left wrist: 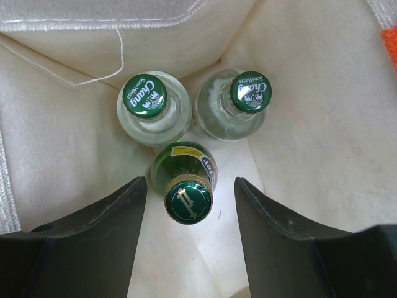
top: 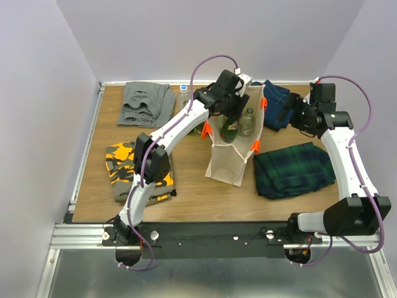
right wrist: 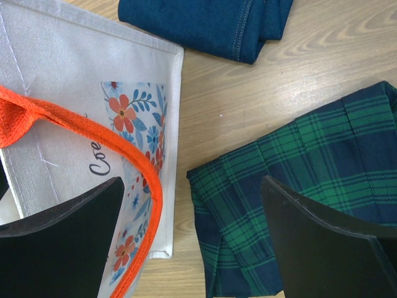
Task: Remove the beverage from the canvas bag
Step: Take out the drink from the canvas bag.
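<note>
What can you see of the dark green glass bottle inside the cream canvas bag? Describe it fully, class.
The dark green glass bottle stands upright in the cream canvas bag, viewed from above. Its round green cap has a crimped gold edge and gold emblem; a yellow-and-dark label rings the neck. Two clear glass bottles with green caps stand close beside it; contact is unclear. The open left pincer straddles it without touching.

We see a lab test cell: bare lilac walls [top: 37, 93] box the wooden table [top: 198, 195]; aluminium mounting rail [top: 80, 234] along the table's near edge.
</note>
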Motion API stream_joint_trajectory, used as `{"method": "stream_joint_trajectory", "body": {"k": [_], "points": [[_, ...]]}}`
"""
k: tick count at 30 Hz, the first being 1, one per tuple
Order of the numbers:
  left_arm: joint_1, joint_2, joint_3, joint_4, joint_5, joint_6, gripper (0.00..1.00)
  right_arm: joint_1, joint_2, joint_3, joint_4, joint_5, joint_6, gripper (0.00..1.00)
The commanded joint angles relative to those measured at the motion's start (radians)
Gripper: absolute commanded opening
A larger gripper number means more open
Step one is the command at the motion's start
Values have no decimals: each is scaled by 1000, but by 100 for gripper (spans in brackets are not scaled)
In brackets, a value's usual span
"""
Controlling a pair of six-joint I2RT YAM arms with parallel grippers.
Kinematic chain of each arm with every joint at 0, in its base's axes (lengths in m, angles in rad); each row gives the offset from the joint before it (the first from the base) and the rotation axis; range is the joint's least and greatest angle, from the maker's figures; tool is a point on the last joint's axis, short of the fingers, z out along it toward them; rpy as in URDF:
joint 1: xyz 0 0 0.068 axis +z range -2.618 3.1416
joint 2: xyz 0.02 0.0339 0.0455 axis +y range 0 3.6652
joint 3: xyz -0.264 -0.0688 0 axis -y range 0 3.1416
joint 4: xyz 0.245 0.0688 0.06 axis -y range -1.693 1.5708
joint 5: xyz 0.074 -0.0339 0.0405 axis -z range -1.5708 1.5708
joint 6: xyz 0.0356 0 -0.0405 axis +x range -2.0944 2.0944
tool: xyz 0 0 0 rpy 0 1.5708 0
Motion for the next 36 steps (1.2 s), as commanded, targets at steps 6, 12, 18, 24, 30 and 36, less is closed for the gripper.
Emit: {"method": "stream_joint_trajectory", "body": {"k": [6, 12, 18, 24, 30, 36], "points": [[-4, 21, -2, 9, -28, -4, 66, -2, 5, 12, -7, 17, -13, 100], [-4, 25, -1, 7, -31, -1, 65, -2, 10, 13, -6, 16, -13, 100], [-4, 28, 4, 7, -49, 7, 65, -2, 15, 15, -4, 13, -15, 100], [-4, 30, 8, 9, -48, 10, 58, -1, 10, 20, -7, 17, -13, 100], [-4, 27, 2, 9, -48, 13, 58, -1, 11, 21, -7, 19, -13, 100], [-4, 30, 2, 10, -49, 10, 55, -1, 11, 21, -7, 17, -13, 100]]}}
